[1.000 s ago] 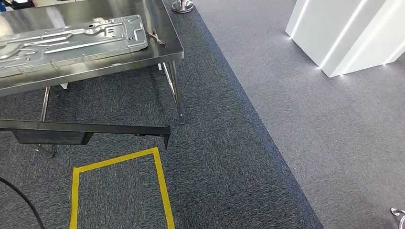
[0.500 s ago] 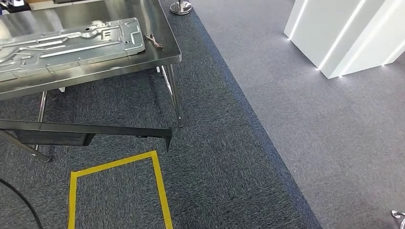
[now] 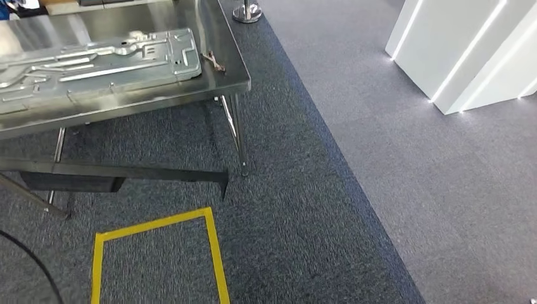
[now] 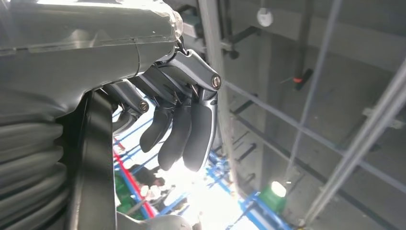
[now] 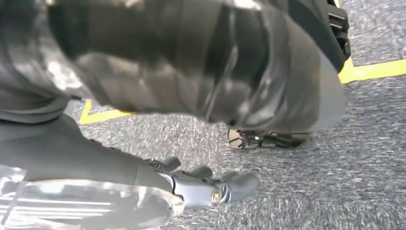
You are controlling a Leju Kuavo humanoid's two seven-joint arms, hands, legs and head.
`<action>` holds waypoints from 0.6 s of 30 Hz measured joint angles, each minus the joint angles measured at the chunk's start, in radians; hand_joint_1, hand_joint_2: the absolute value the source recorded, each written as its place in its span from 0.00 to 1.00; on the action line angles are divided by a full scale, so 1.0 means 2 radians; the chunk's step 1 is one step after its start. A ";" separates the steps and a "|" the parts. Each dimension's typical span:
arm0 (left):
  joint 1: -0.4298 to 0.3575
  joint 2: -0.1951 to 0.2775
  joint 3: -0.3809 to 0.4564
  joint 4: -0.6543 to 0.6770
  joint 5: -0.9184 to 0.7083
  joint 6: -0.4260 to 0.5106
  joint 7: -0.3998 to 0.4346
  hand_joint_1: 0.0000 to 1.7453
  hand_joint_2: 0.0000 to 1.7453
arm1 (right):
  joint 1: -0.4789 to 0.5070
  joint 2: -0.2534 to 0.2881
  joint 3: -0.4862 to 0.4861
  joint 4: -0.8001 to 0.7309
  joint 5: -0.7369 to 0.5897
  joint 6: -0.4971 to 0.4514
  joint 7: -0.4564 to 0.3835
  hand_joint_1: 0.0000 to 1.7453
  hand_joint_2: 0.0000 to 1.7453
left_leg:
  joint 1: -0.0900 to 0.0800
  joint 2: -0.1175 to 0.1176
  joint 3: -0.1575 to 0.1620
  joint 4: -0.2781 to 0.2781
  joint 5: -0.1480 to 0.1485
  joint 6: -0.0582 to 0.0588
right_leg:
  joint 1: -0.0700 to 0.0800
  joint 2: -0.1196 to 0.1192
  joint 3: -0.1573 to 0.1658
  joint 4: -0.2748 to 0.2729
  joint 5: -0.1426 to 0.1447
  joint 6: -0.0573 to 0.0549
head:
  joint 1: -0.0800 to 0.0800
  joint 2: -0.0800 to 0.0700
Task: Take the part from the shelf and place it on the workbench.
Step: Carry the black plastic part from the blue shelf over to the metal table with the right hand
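Note:
A long dark metal part (image 3: 126, 172) reaches in from the left edge of the head view, level above the carpet and just short of the steel workbench (image 3: 221, 38). In the left wrist view my left hand (image 4: 177, 124) curls its fingers around a dark flat bar (image 4: 98, 167), which I take to be this part. A large stamped silver panel (image 3: 95, 63) lies on the workbench. My right hand (image 5: 201, 187) hangs over the carpet, fingers loosely apart and holding nothing.
A small brown piece (image 3: 213, 60) lies near the bench's right corner. Yellow tape (image 3: 212, 247) marks a box on the dark carpet, and a black cable (image 3: 31, 266) curves at the lower left. A white lit block (image 3: 468, 50) stands at the right; a chrome post base (image 3: 247, 12) sits behind the bench.
The whole picture has shifted: the bench and tape sit lower and slightly right, so the camera has moved. The dark part keeps its place in the picture.

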 joint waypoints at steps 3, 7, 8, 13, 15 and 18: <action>0.000 0.000 0.000 0.000 -0.001 0.000 0.000 1.00 1.00 | -0.001 -0.001 0.000 0.000 0.000 0.000 0.000 0.00 0.00 | 0.002 -0.004 0.010 -0.006 -0.006 0.011 | 0.000 -0.002 -0.008 0.024 -0.002 0.005 | 0.000 0.000; 0.000 -0.001 0.000 0.000 0.000 0.000 -0.001 1.00 1.00 | -0.001 -0.001 0.000 0.000 0.000 0.000 0.000 0.00 0.00 | -0.001 -0.007 0.025 -0.008 -0.018 0.022 | 0.003 -0.001 -0.089 0.139 -0.040 0.004 | 0.000 0.000; 0.001 -0.001 0.000 0.000 0.000 0.000 -0.001 1.00 1.00 | -0.001 -0.001 0.000 0.000 0.000 0.000 0.000 0.00 0.00 | -0.003 -0.009 0.030 -0.008 -0.022 0.023 | 0.005 -0.001 -0.104 0.148 -0.042 0.003 | 0.000 0.000; 0.003 -0.003 0.000 0.000 0.002 0.000 -0.002 1.00 1.00 | 0.003 -0.003 0.000 0.000 0.000 -0.002 0.000 0.00 0.00 | -0.012 -0.014 0.061 -0.009 -0.048 0.022 | 0.021 0.006 -0.092 0.034 0.053 -0.023 | 0.000 0.000; 0.004 -0.005 -0.001 0.000 0.002 0.000 -0.002 1.00 1.00 | 0.003 -0.004 0.000 0.000 0.000 -0.002 0.000 0.00 0.00 | -0.013 -0.016 0.068 -0.007 -0.052 0.018 | 0.024 0.010 -0.087 0.018 0.059 -0.028 | 0.000 0.000; 0.003 -0.005 -0.002 -0.001 0.005 -0.001 -0.003 1.00 1.00 | 0.002 -0.002 0.000 0.000 0.000 -0.003 0.000 0.00 0.00 | -0.013 -0.015 0.065 0.015 -0.050 0.011 | 0.019 0.008 -0.068 0.006 0.059 -0.031 | 0.000 0.000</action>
